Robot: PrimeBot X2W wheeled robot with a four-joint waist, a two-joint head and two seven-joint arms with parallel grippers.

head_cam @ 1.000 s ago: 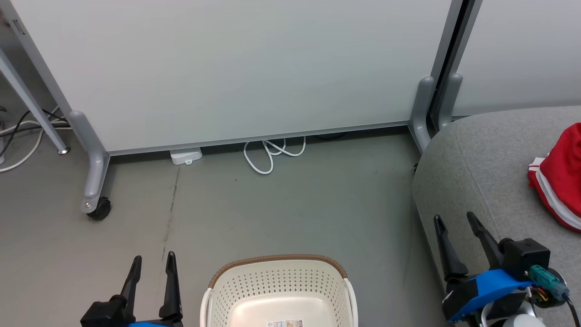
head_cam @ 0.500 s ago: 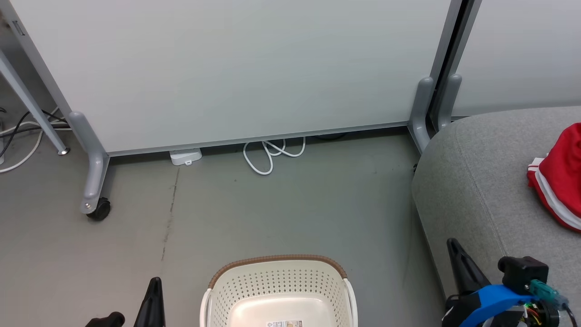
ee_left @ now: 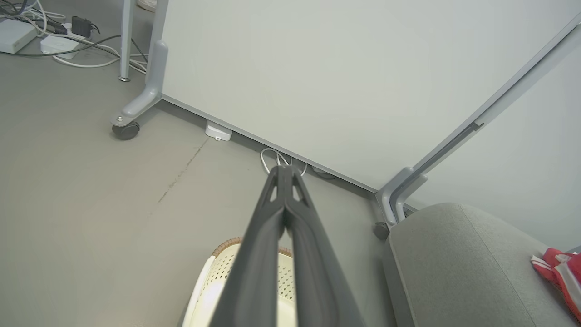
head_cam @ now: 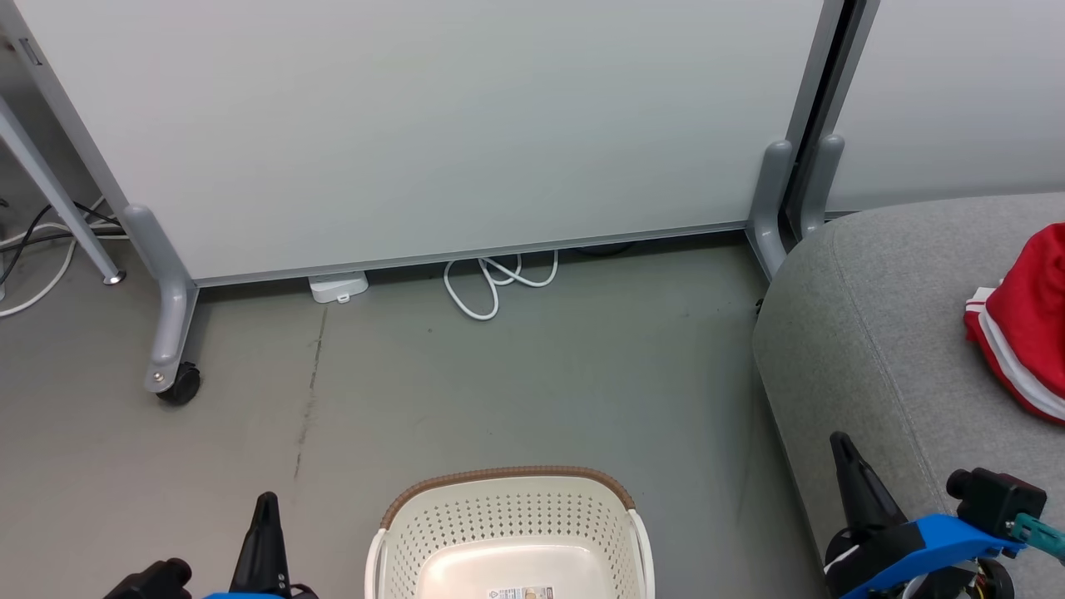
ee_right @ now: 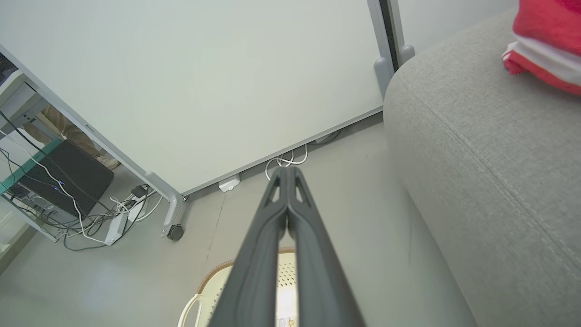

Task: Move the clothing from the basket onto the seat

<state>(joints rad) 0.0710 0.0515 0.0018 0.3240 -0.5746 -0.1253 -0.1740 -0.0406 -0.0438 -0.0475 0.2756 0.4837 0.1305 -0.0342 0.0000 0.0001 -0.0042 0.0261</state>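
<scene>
My left pincer [head_cam: 266, 503] sits low, just left of the basket [head_cam: 507, 476]. Its two dark fingers are pressed flat together with nothing between them. In my left wrist view they meet at the tips, with the basket's rim showing behind them. A second ago those fingers stood spread apart and reached higher in the head view; half a second ago they had already closed and dropped.

My right pincer [head_cam: 840, 445] is to the right of the basket, by the front edge of the seat [head_cam: 874, 333], and is likewise closed on nothing. A second ago it was wide open and higher; since then it has sunk and slid a little farther from the basket.

The basket has not moved. It stands on the grey floor [head_cam: 499, 391], and the part of its inside I can see is bare but for a small label [head_cam: 520, 593].

The clothing [head_cam: 1023, 324] lies on the seat, well to the right of the basket, red with white striped trim, in the same spot as before. The picture's edge cuts it off, so I cannot tell whether it is one garment or two.

Beyond the basket a white cable [head_cam: 491, 287] loops under the partition panel [head_cam: 416, 125].
</scene>
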